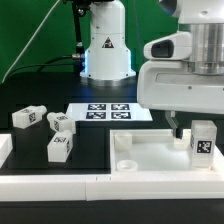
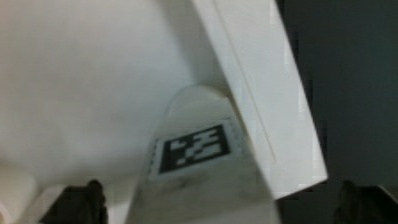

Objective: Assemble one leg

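Gripper (image 1: pixel 197 128) hanging over large flat white tray-like piece with raised rim (image 1: pixel 150 160), open around small white oblong leg block with black-and-white marker (image 1: pixel 203 141), standing upright at tray's 3 o'clock side. Wrist view: same leg (image 2: pixel 196 140) between dark fingertips (image 2: pixel 79 200) (blurred). Three more white legs (image 1: pixel 60 146) lying on black tabletop (image 1: pixel 20 150) at 9 o'clock, marker board (image 1: pixel 108 111) beside them.

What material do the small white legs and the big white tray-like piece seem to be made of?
The legs look like matte white plastic, possibly 3D-printed: blunt blocky edges, no shine. Their markers seem printed paper or stickers. The tray-like piece shows the same dull white surface, likely the same plastic; the pictures cannot confirm this.
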Robot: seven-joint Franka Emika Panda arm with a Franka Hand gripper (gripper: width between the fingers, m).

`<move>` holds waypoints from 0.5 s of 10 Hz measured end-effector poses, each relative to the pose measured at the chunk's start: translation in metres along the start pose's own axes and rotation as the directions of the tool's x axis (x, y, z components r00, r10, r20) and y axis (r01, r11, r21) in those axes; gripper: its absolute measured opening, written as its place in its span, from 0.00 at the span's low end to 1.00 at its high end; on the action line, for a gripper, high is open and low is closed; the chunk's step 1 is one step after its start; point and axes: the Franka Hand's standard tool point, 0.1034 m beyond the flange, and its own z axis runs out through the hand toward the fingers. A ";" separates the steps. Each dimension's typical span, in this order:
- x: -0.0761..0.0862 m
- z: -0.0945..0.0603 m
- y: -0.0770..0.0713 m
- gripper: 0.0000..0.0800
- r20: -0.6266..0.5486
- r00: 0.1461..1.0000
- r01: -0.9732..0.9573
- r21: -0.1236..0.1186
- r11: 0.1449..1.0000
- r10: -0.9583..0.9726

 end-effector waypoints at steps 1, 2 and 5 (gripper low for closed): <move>0.000 0.000 0.001 0.81 0.001 1.000 -0.026 0.000 1.000 0.026; 0.000 0.000 0.001 0.66 0.001 1.000 -0.025 0.000 1.000 0.025; 0.000 0.000 0.001 0.35 0.001 0.988 -0.157 0.002 0.988 0.157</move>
